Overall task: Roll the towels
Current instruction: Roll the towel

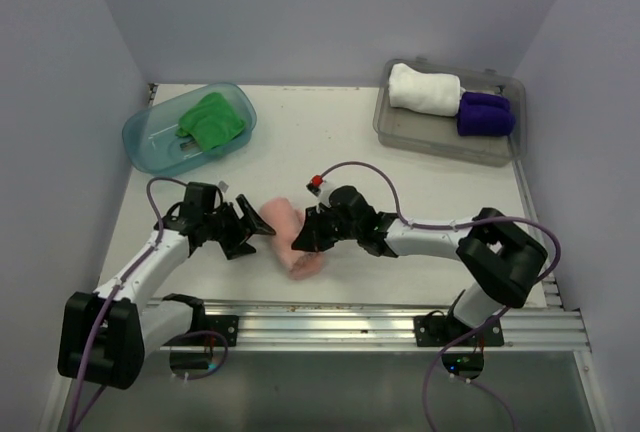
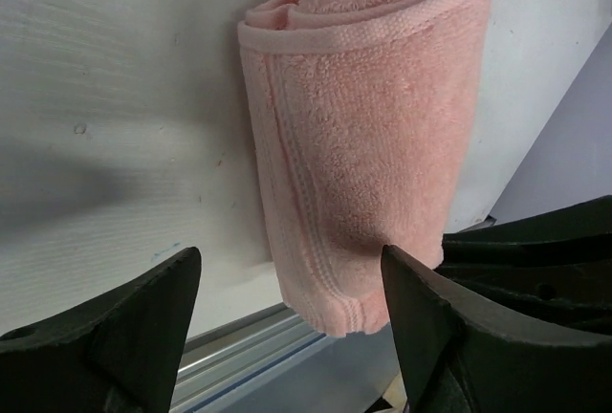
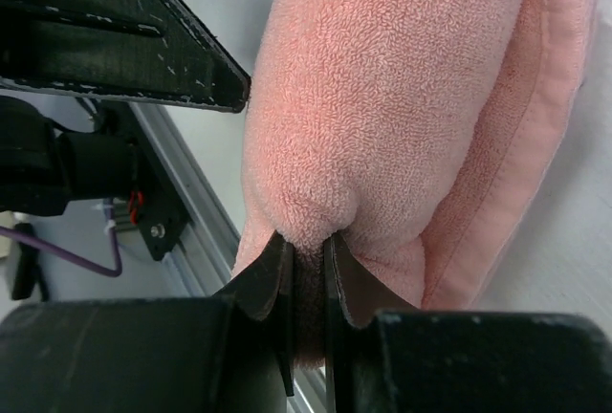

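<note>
Partly rolled pink terry towel (image 1: 288, 234) is lying on white table (image 1: 330, 142), near middle, between both grippers. Right gripper (image 3: 306, 249) is pinching fold of towel, jaws clamping tight on fabric. Left gripper (image 2: 287, 274) is hovering just left of towel, jaws standing wide apart, gripping nothing.

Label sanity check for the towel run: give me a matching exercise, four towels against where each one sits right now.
Things:
1. pink towel
2. green towel
3. white towel
4. purple towel

Places:
A. clear bin, end toward the table's right edge
B. pinched by the right gripper, near the front rail
C. blue tub, far left
D. clear bin, end toward the table centre

Pairs: 1-B, 2-C, 3-D, 4-A
</note>
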You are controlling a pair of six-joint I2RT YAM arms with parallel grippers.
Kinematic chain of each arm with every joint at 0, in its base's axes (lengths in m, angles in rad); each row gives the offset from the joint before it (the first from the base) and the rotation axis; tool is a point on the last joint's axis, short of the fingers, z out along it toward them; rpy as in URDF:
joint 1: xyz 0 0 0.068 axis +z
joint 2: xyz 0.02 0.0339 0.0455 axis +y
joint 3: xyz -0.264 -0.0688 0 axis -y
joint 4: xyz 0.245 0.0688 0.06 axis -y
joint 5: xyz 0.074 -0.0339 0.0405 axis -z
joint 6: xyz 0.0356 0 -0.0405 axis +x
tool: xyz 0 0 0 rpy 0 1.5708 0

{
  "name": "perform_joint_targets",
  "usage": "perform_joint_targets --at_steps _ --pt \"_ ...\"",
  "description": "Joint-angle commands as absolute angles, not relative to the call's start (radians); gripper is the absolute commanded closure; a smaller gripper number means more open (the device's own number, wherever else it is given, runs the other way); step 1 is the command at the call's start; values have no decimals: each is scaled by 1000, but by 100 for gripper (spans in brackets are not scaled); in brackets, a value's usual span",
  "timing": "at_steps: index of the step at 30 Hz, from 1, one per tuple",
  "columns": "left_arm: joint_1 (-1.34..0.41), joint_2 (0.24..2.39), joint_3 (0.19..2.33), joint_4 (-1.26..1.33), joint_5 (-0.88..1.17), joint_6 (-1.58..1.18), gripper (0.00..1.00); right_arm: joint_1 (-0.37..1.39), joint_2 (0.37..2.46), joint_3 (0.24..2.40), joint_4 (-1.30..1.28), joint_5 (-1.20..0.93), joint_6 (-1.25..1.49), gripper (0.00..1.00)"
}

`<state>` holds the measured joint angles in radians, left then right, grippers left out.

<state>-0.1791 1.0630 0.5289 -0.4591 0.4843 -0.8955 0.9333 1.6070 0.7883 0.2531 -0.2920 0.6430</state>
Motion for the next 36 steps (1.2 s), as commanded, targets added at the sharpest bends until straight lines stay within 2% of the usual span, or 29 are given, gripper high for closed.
perform_joint_targets --at_steps 1,8,16,22,24,25,29,31,36 --pt "-190 1091 525 -374 528 -877 20 905 1594 738 360 -448 764 100" --pt "-251 1172 520 -221 574 -926 13 845 1661 681 514 -590 847 100" --pt "-314 1250 531 -135 558 -974 12 821 1713 661 555 -643 870 100" --pt "-337 1279 538 -110 535 -1008 21 813 1697 690 451 -632 807 98" --pt "-347 1282 545 -115 516 -1022 26 813 1668 722 328 -605 763 86" --pt "-353 1290 549 -121 497 -1025 28 813 1657 733 280 -569 717 69" --pt "-356 1316 569 -179 466 -1035 33 815 1594 834 26 -477 600 39" --pt "-357 1318 565 -181 463 -1052 34 821 1528 854 -73 -424 560 33" --pt "-364 1318 581 -205 442 -1065 36 993 1450 1004 -349 30 436 26"
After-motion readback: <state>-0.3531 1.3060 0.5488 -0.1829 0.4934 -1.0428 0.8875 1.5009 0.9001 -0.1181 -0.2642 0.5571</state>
